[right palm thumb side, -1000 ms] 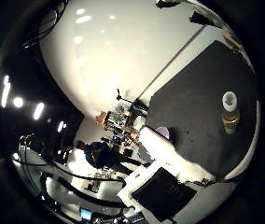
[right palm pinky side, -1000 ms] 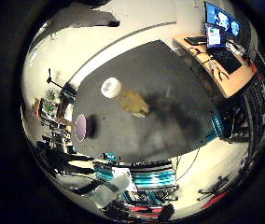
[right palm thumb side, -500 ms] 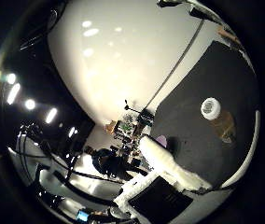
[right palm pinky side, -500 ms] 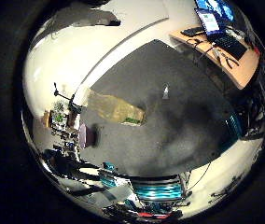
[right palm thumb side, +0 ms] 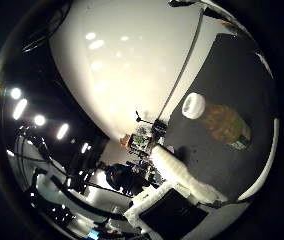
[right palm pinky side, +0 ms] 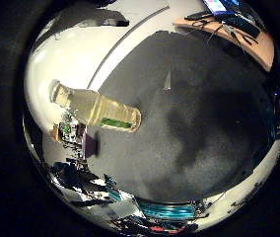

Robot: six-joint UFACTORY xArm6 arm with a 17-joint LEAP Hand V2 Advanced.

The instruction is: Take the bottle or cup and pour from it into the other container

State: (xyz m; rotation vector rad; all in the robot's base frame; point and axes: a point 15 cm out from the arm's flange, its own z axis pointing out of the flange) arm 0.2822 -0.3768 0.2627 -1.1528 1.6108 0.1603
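- Dark grey matting is seen covering the tabletop (right palm pinky side: 204, 133) in the little finger side palm view, and a clear bottle (right palm pinky side: 98, 109) of pale yellowish liquid with a green label is seen standing on it, near the edge that borders the white floor.
- A small purple cup (right palm pinky side: 89, 144) is seen some way beyond the bottle, close to the same tabletop edge, with cluttered equipment beyond it.
- A wooden desk (right palm pinky side: 238, 34) with a keyboard and a screen is seen past the far edge of the tabletop.
- In the thumb side palm view, the same bottle is seen with its white cap pointing toward the camera, standing on the dark tabletop near its edge.
- A white padded part of the hand (right palm thumb side: 182, 175) is seen reaching in from the rim of this view, clear of the bottle.
- Nothing is seen held; whether the fingers are spread or curled cannot be told from either view.
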